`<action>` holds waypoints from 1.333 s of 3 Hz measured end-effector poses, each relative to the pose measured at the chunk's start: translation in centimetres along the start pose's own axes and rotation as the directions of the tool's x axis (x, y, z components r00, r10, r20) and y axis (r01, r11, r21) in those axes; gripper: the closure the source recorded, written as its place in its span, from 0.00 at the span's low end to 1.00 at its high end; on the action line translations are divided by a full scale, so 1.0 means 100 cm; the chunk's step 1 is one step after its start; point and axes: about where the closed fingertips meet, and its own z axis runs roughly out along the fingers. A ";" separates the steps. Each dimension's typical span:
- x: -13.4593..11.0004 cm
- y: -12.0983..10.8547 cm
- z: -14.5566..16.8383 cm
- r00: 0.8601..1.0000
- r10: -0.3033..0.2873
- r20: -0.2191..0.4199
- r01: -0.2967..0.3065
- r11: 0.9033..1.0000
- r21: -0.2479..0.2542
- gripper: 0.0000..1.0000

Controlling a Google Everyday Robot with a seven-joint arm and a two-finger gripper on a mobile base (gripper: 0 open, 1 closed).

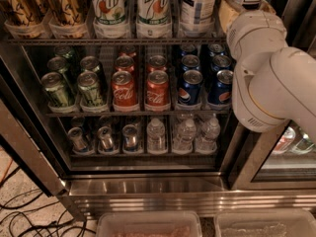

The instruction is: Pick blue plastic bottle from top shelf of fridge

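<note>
1. Past the white arm [269, 78], the gripper is only partly in view; its grip cannot be told.
2. Left of that arm, the blue plastic bottle [197, 6] stands on the top shelf [74, 41].

Fridge [148, 186], top shelf [74, 41]: blue plastic bottle [197, 6] upright, just right of two 7up bottles [108, 9]. White arm [266, 83] near right, covering shelf's right end. Gripper partly in frame. Mid rack L-R: green cans [59, 88], Coke cans [125, 90], Pepsi cans [190, 85]. Water bottles [156, 135] on lowest rack.
</note>
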 end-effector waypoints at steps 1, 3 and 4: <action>-0.004 0.000 -0.001 1.000 -0.004 0.016 0.004 1.000 -0.010 1.00; -0.027 -0.003 -0.003 0.995 -0.013 0.103 0.013 1.000 -0.005 1.00; -0.037 -0.004 -0.005 0.990 -0.019 0.140 0.019 1.000 0.000 1.00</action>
